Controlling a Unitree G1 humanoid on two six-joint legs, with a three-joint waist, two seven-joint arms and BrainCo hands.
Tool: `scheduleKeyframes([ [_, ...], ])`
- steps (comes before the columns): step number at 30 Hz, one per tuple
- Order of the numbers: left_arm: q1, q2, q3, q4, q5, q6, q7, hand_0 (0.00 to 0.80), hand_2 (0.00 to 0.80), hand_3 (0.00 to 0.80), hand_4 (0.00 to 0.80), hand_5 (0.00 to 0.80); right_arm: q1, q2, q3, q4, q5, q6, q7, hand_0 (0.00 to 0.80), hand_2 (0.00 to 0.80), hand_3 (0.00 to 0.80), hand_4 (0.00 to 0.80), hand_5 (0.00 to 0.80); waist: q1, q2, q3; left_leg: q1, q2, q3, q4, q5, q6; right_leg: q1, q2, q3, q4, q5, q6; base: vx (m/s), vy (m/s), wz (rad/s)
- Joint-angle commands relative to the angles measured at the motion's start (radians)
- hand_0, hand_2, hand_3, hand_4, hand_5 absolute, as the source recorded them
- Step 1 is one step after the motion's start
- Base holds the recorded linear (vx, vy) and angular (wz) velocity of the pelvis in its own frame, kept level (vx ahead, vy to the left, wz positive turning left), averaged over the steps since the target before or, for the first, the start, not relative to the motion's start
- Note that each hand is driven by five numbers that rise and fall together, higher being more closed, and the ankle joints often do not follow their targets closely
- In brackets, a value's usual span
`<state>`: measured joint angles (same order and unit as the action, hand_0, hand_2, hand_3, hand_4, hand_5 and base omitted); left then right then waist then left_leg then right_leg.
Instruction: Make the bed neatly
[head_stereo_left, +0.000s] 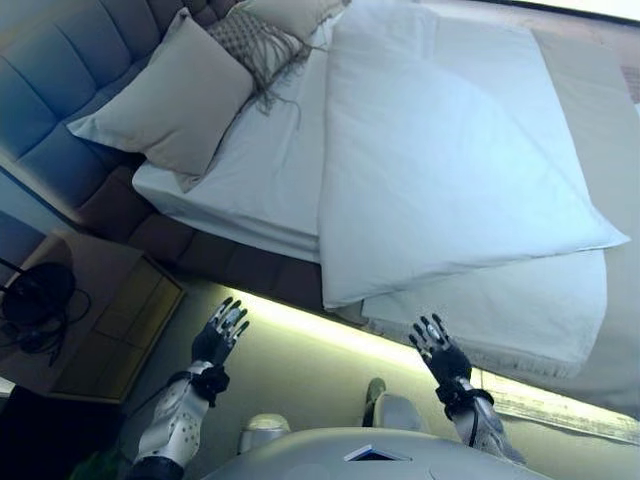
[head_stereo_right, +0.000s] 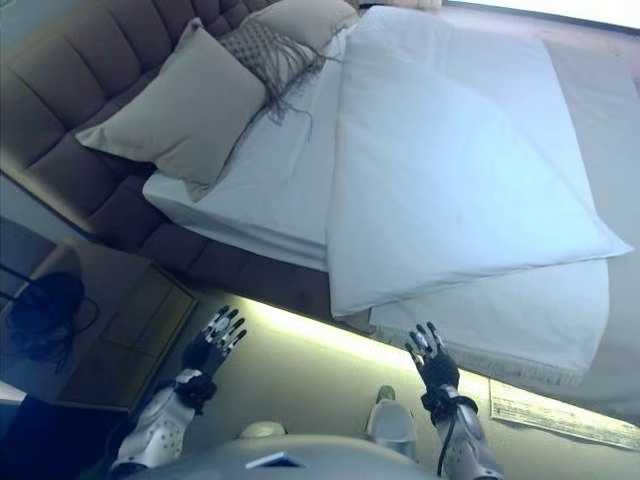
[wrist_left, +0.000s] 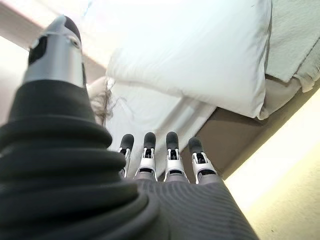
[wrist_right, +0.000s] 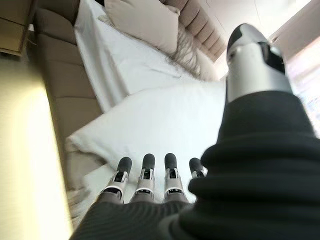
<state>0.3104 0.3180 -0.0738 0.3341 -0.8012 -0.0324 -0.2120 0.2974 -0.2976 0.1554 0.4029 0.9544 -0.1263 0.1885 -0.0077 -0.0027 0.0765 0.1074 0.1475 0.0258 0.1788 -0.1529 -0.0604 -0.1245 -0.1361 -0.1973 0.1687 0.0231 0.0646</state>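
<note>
A white duvet (head_stereo_left: 450, 150) lies folded back on the bed, its near corner (head_stereo_left: 335, 295) hanging over the mattress edge and a lower layer (head_stereo_left: 520, 310) showing beneath. A beige pillow (head_stereo_left: 175, 100) leans on the padded headboard (head_stereo_left: 50, 90), with a fringed cushion (head_stereo_left: 255, 45) and another pillow (head_stereo_left: 295, 12) behind it. My left hand (head_stereo_left: 220, 335) and right hand (head_stereo_left: 438, 350) are both open, fingers straight, raised over the floor beside the bed. Neither touches the bedding.
A wooden bedside table (head_stereo_left: 90, 320) stands at the left beside the headboard, with a dark round object and cords (head_stereo_left: 35, 300) on it. The bed base (head_stereo_left: 260, 270) is brown, and a lit strip of floor (head_stereo_left: 320, 335) runs along it.
</note>
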Motion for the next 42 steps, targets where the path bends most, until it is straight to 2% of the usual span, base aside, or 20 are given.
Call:
scheduleKeyframes([
  [1,-0.004,0.042,0.005,-0.103,-0.038,-0.041,-0.040,0.000,0.000,0.000,0.000,0.000,-0.012,-0.015,-0.001,-0.046,-0.002,-0.013,0.019,0.000,0.000,0.000,0.000,0.000,-0.005,-0.047,-0.027,0.001,-0.024,0.024,0.198,0.143,0.026,0.004,-0.016,0.035,-0.095,0.081,0.039,0.279,-0.357,0.16],
  [3,-0.014,0.033,-0.010,-0.100,-0.044,-0.055,-0.049,0.000,0.000,0.000,0.000,0.000,-0.028,-0.026,-0.005,-0.023,-0.003,-0.032,0.014,0.000,0.000,0.000,0.000,0.000,-0.008,-0.049,-0.026,-0.026,-0.026,0.037,0.268,0.154,0.032,0.017,-0.001,0.024,-0.089,0.055,0.012,0.184,-0.246,0.13],
  [4,-0.023,0.028,-0.021,-0.105,-0.044,-0.059,-0.059,0.000,0.000,0.000,0.000,0.000,-0.030,-0.033,-0.010,-0.015,0.001,-0.045,0.012,0.000,0.000,0.000,0.000,0.000,-0.008,-0.047,-0.019,-0.060,-0.008,0.050,0.320,0.177,0.029,0.033,0.021,0.019,-0.085,0.035,-0.013,0.183,-0.249,0.02],
  [5,-0.029,0.026,-0.032,-0.106,-0.038,-0.063,-0.067,0.000,0.000,0.000,0.000,0.000,-0.033,-0.036,-0.016,-0.006,0.002,-0.055,0.003,0.000,0.000,0.000,0.000,0.000,-0.005,-0.051,-0.014,-0.087,-0.004,0.059,0.330,0.174,0.037,0.040,0.028,0.014,-0.080,0.026,-0.020,0.192,-0.243,0.04],
  [7,-0.041,0.023,-0.046,-0.091,-0.024,-0.074,-0.075,0.000,0.000,0.000,0.000,0.000,-0.043,-0.033,-0.020,0.008,-0.003,-0.066,-0.007,0.000,0.000,0.000,0.000,0.000,0.000,-0.049,-0.006,-0.093,-0.005,0.073,0.250,0.168,0.042,0.053,0.041,-0.001,-0.065,0.002,-0.021,0.182,-0.145,0.07],
  [10,-0.059,0.029,-0.047,-0.068,-0.017,-0.059,-0.074,0.000,0.000,0.000,0.000,0.000,-0.024,-0.032,-0.028,-0.017,0.000,-0.058,-0.042,0.000,0.000,0.000,0.000,0.000,-0.004,-0.033,-0.010,-0.078,0.000,0.080,0.060,0.212,0.016,0.068,0.053,-0.020,-0.053,-0.023,-0.017,0.180,-0.024,0.14],
  [14,-0.087,0.023,-0.059,-0.049,-0.002,-0.055,-0.078,0.000,0.000,0.000,0.000,0.000,0.014,-0.035,-0.031,-0.062,0.008,-0.069,-0.057,0.000,0.000,0.000,0.000,0.000,0.003,-0.011,-0.005,-0.113,0.003,0.053,-0.118,0.285,-0.029,0.112,0.059,-0.021,-0.070,-0.051,-0.004,0.148,0.021,0.36],
  [18,-0.075,0.011,-0.057,-0.031,0.017,-0.071,-0.088,0.000,0.000,0.000,0.000,0.000,0.041,-0.035,-0.036,-0.071,0.033,-0.085,-0.028,0.000,0.000,0.000,0.000,0.000,0.042,0.015,0.012,-0.233,-0.003,-0.002,-0.257,0.405,-0.062,0.183,0.079,0.001,-0.080,-0.100,-0.009,0.259,0.048,-0.02],
  [21,-0.052,0.011,-0.048,-0.027,0.018,-0.072,-0.107,0.000,0.000,0.000,0.000,0.000,0.042,-0.029,-0.013,-0.063,0.026,-0.081,-0.025,0.000,0.000,0.000,0.000,0.000,0.073,0.031,0.010,-0.317,-0.025,-0.037,-0.266,0.392,-0.057,0.223,0.087,0.018,-0.057,-0.145,-0.018,0.372,0.082,-0.08],
  [24,-0.039,0.012,-0.041,-0.019,0.020,-0.071,-0.126,0.000,0.000,0.000,0.000,0.000,0.046,-0.014,0.004,-0.047,0.006,-0.087,-0.016,0.000,0.000,0.000,0.000,0.000,0.088,0.037,0.005,-0.341,-0.034,-0.033,-0.266,0.379,-0.054,0.260,0.084,0.021,-0.041,-0.179,-0.017,0.436,0.120,0.05],
  [27,-0.055,0.015,-0.047,0.001,0.017,-0.072,-0.117,0.000,0.000,0.000,0.000,0.000,0.031,-0.001,0.034,-0.040,0.001,-0.107,-0.038,0.000,0.000,0.000,0.000,0.000,0.097,0.037,-0.001,-0.314,-0.045,-0.036,-0.266,0.355,-0.038,0.283,0.056,0.026,-0.005,-0.210,0.003,0.447,0.159,-0.24],
  [29,-0.077,0.026,-0.050,0.025,0.021,-0.076,-0.106,0.000,0.000,0.000,0.000,0.000,0.018,0.012,0.048,-0.040,0.004,-0.108,-0.078,0.000,0.000,0.000,0.000,0.000,0.101,0.033,-0.006,-0.294,-0.065,-0.043,-0.242,0.347,-0.020,0.294,0.009,0.026,0.051,-0.217,0.030,0.510,0.233,-0.41],
  [30,-0.084,0.031,-0.050,0.030,0.026,-0.074,-0.103,0.000,0.000,0.000,0.000,0.000,0.016,0.017,0.046,-0.043,0.005,-0.098,-0.093,0.000,0.000,0.000,0.000,0.000,0.103,0.026,-0.009,-0.292,-0.078,-0.040,-0.224,0.338,-0.009,0.298,-0.011,0.026,0.067,-0.200,0.043,0.430,0.227,-0.54],
  [32,-0.096,0.038,-0.048,0.011,0.016,-0.066,-0.116,0.000,0.000,0.000,0.000,0.000,0.024,0.029,0.044,-0.075,-0.012,-0.082,-0.105,0.000,0.000,0.000,0.000,0.000,0.110,0.006,-0.028,-0.288,-0.120,-0.038,-0.183,0.308,0.030,0.293,-0.080,0.019,0.126,-0.108,0.076,0.434,0.261,-0.60],
  [33,-0.095,0.041,-0.054,-0.005,0.009,-0.065,-0.102,0.000,0.000,0.000,0.000,0.000,0.032,0.035,0.051,-0.088,-0.026,-0.089,-0.100,0.000,0.000,0.000,0.000,0.000,0.108,0.000,-0.038,-0.279,-0.145,-0.029,-0.169,0.288,0.054,0.282,-0.107,0.027,0.167,-0.055,0.079,0.368,0.241,-0.50],
  [35,-0.097,0.045,-0.055,-0.007,0.018,-0.071,-0.092,0.000,0.000,0.000,0.000,0.000,0.042,0.051,0.043,-0.085,-0.031,-0.103,-0.071,0.000,0.000,0.000,0.000,0.000,0.102,-0.002,-0.051,-0.269,-0.169,-0.016,-0.157,0.268,0.081,0.267,-0.132,0.039,0.210,-0.010,0.076,0.327,0.216,-0.33],
  [38,-0.113,0.052,-0.062,0.009,0.019,-0.075,-0.072,0.000,0.000,0.000,0.000,0.000,0.047,0.067,0.028,-0.070,-0.035,-0.112,-0.068,0.000,0.000,0.000,0.000,0.000,0.096,0.001,-0.068,-0.261,-0.205,-0.013,-0.127,0.227,0.119,0.247,-0.159,0.047,0.314,0.026,0.066,0.324,0.218,-0.11],
  [39,-0.121,0.049,-0.062,0.022,0.027,-0.075,-0.066,0.000,0.000,0.000,0.000,0.000,0.042,0.070,0.027,-0.066,-0.034,-0.114,-0.077,0.000,0.000,0.000,0.000,0.000,0.092,-0.004,-0.068,-0.240,-0.230,-0.019,-0.115,0.194,0.132,0.229,-0.180,0.055,0.406,0.044,0.071,0.246,0.245,0.10],
  [40,-0.126,0.049,-0.062,0.027,0.031,-0.077,-0.066,0.000,0.000,0.000,0.000,0.000,0.039,0.072,0.028,-0.068,-0.030,-0.117,-0.076,0.000,0.000,0.000,0.000,0.000,0.091,0.005,-0.064,-0.235,-0.236,-0.012,-0.107,0.194,0.151,0.193,-0.187,0.054,0.477,0.071,0.064,0.252,0.264,0.10],
  [42,-0.125,0.049,-0.058,0.024,0.032,-0.077,-0.066,0.000,0.000,0.000,0.000,0.000,0.042,0.071,0.029,-0.075,-0.034,-0.117,-0.077,0.000,0.000,0.000,0.000,0.000,0.089,0.013,-0.060,-0.212,-0.249,-0.007,-0.103,0.179,0.165,0.142,-0.202,0.047,0.563,0.088,0.060,0.218,0.192,0.15],
])
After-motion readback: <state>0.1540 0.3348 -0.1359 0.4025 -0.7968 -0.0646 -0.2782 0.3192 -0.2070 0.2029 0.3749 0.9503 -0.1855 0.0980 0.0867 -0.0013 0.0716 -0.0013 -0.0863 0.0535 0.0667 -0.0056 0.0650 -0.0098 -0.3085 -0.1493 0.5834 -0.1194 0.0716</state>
